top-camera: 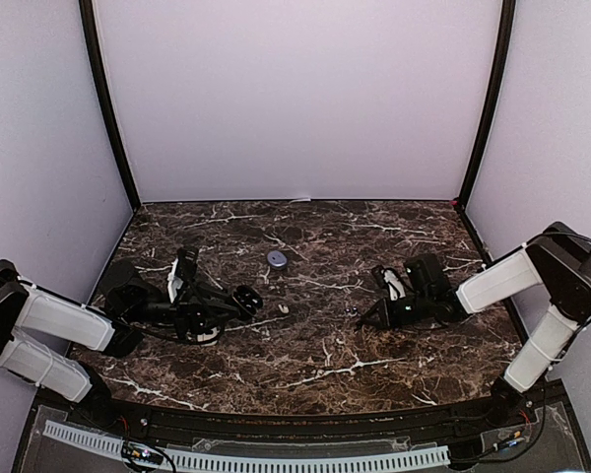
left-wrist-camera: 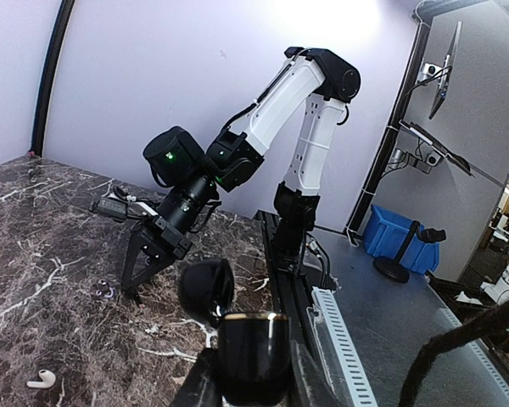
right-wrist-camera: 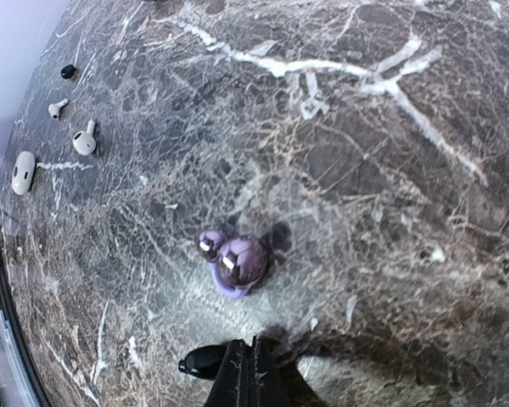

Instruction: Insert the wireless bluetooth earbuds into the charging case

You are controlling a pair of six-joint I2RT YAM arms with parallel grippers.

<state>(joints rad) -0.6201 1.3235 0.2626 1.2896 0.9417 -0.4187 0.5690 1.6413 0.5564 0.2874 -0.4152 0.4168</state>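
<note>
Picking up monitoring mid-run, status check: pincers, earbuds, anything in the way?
Left pincer shut on open black charging case. Right pincer shut, nothing held, near purple earbuds. White earbud loose on table. No obstruction seen.

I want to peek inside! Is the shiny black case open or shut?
Open: the glossy black charging case shows its gold rim, and its rounded black lid is swung back off it.

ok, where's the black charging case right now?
The black charging case is clamped lid-open in the left gripper, left of centre in the top view. A white earbud lies on the table just to its right.
</note>
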